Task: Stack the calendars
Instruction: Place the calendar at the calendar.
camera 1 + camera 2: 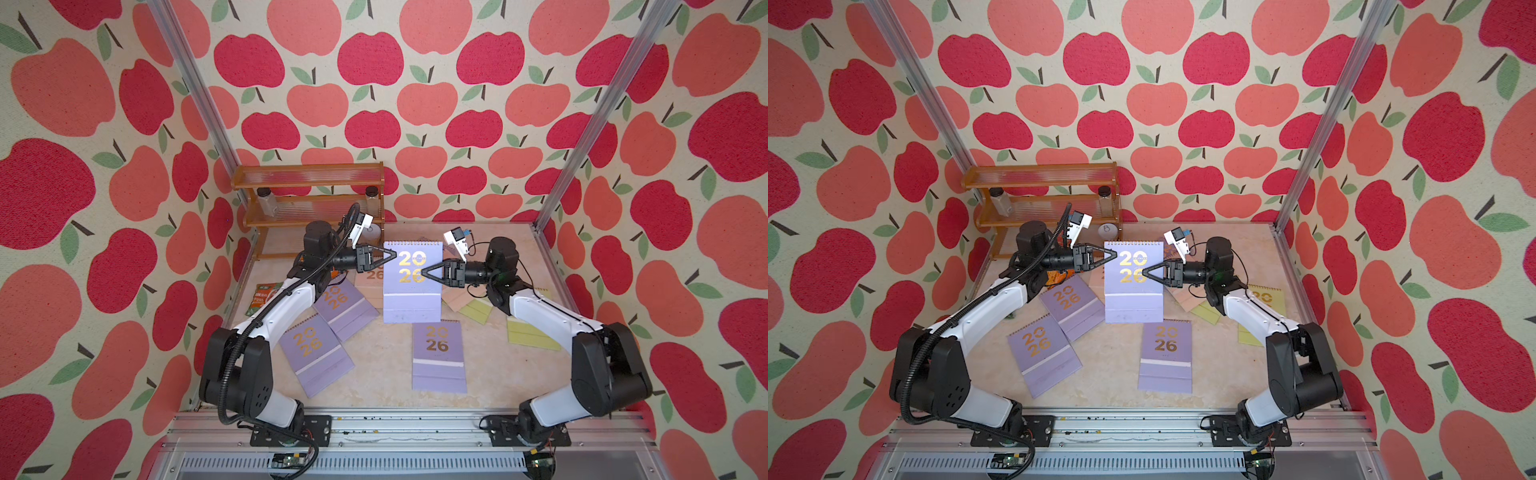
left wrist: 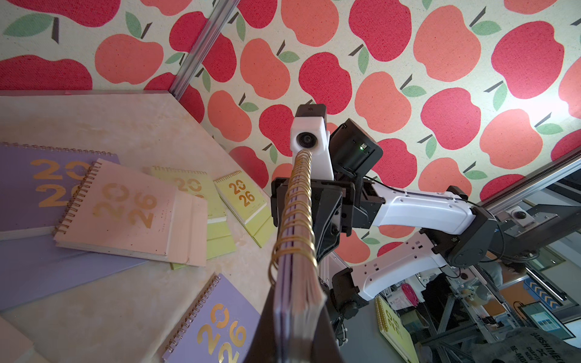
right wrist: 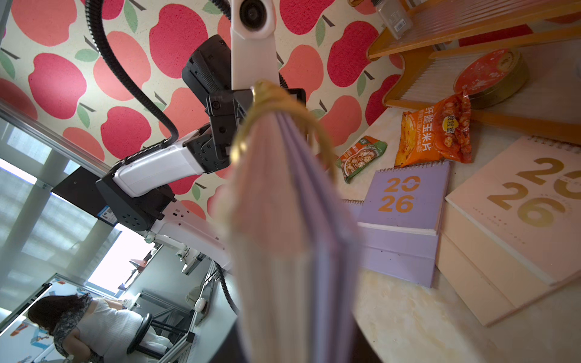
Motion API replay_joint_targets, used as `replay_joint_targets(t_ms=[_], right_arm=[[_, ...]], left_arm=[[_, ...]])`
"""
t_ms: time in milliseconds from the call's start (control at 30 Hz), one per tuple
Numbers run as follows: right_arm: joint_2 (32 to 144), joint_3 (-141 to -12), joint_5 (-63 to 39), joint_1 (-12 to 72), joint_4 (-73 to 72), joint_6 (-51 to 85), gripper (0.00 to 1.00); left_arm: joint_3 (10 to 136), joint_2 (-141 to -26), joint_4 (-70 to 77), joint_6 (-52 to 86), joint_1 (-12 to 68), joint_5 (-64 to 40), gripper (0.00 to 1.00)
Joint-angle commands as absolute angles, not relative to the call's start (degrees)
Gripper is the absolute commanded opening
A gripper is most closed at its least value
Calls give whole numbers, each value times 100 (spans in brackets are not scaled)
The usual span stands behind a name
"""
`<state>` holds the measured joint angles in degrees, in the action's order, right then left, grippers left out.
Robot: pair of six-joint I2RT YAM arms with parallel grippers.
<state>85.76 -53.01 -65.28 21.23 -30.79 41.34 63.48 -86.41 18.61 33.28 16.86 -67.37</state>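
The lilac calendar point(image 1: 411, 299) is raised off the surface point(image 1: 382, 382) near the middle of the scene. Its cover faces the camera in both top views, and it spans the gap between the two hands. I judge it light but fairly stiff: card covers, a thick pad of leaves that fan at the free end, and a gold spiral point(image 2: 294, 220) binding one edge. The side edges close to that binding look like the firmest hold, since the leaves cannot splay there; the smooth cover might slip under a shallow pinch. The left hand point(image 1: 394, 253) is clamped shut on its edge near the spiral. The right hand point(image 1: 424, 274) lies over the opposite side by the numerals, and I cannot tell whether it grips. Below lie other lilac calendars point(image 1: 438, 357), a pink one point(image 2: 125, 207) and yellow-green ones point(image 1: 530, 334), scattered and overlapping. Snack packets point(image 3: 435, 135) sit near the shelf point(image 1: 309, 183).
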Motion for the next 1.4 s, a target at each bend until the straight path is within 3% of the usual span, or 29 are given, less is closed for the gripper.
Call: replay_joint_targets(t_ms=[0,267,667,767,867,1100,1233,1267,1367], right_arm=[[8241,-5429,-6634,1764,-2505,3718,47],[8200,-5621,-7138,1586,-2241,3508,51],[8214,-5195,-7121,1893,-2920,3817,47],[8251,-5113,-7067,1953,-3092,3939,40],[8253,-5045,-7031,1974,-3319,4085,26],[8286,-4992,-7031,2045,-3436,4186,10],[8323,-5024,-7007,2057,-3303,4208,0],[8323,-5060,-6961,2048,-3128,4165,0],[8314,-5255,-6798,2017,-1772,3700,0]], left_arm=[[6700,-8705,1829,3120,1707,-7067,0],[6698,-8795,2012,3225,1723,-6953,0],[6812,-8928,2225,3378,1716,-6868,0],[6779,-8961,2354,3469,1716,-6864,0],[6746,-8962,2391,3485,1714,-6847,0],[6621,-8984,2467,3506,1722,-6759,1],[6625,-9066,2497,3542,1731,-6807,20],[6636,-9087,2467,3535,1736,-6827,29],[6693,-9141,2353,3503,1700,-6896,67]])
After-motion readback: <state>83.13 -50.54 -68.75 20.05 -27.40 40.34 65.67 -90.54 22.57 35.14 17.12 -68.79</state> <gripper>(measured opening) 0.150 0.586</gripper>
